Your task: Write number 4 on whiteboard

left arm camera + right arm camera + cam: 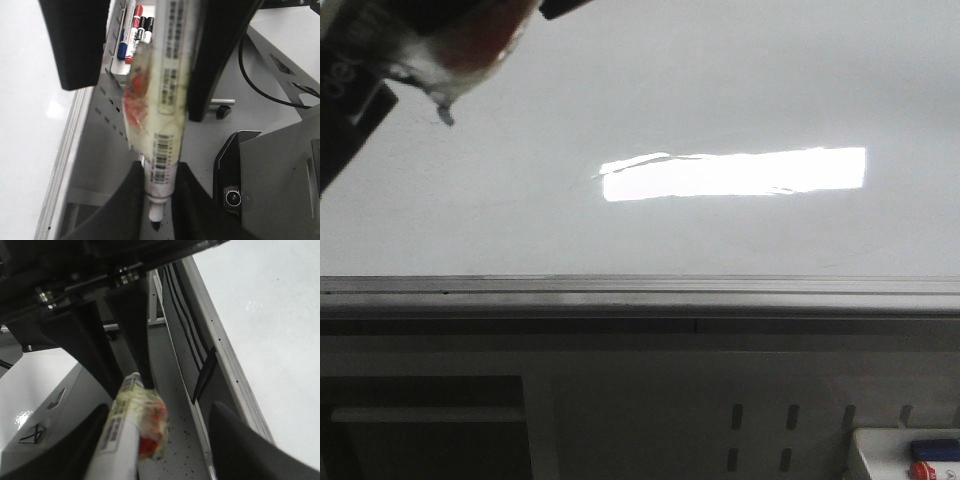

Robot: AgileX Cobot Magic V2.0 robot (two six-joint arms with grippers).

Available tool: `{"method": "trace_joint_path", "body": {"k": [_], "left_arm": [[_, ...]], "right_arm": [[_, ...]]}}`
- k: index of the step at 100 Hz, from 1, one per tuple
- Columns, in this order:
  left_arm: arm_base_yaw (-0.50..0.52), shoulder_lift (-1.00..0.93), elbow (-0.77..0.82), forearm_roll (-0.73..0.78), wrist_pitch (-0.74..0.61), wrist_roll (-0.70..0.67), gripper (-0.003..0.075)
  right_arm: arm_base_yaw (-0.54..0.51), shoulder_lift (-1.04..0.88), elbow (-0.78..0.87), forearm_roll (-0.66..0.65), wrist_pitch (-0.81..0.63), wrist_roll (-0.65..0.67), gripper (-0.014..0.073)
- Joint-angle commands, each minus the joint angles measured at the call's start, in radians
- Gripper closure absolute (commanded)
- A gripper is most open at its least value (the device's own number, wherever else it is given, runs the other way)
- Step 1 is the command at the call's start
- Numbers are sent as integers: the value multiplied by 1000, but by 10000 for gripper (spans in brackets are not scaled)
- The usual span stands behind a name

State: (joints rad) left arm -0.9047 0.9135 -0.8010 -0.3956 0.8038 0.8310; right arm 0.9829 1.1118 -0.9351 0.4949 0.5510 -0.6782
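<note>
Two pincers meet on one marker (pixel 167 100). My left gripper (pixel 157 216) clamps its tip end tight, while my right gripper (pixel 165 445) stands spread wide around the taped barrel, one finger (pixel 92 440) against it. In the front view the loose tape shows against the far left part of the whiteboard (pixel 720 90), glossy, with a bright light reflection (pixel 735 172). A grey rail (pixel 640 290) edges it. Nearer me is a perforated panel (pixel 760 420) and a tray (pixel 865 450) of spare markers (pixel 932 458).
</note>
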Motion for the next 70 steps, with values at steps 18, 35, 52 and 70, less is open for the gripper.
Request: {"method": "trace_joint_path", "body": {"k": [18, 35, 52, 70], "left_arm": [[-7, -11, -31, -39, -55, 1, 741], [-7, -11, -31, -39, -55, 1, 741], [-7, -11, -31, -39, -64, -6, 738], [0, -16, -31, -41, -87, -57, 561]], "right_arm": [[3, -5, -34, 25, -64, -11, 431], [3, 0, -34, 25, -64, -11, 589], [3, 0, -34, 25, -89, -11, 662], [3, -2, -34, 25, -127, -11, 661]]}}
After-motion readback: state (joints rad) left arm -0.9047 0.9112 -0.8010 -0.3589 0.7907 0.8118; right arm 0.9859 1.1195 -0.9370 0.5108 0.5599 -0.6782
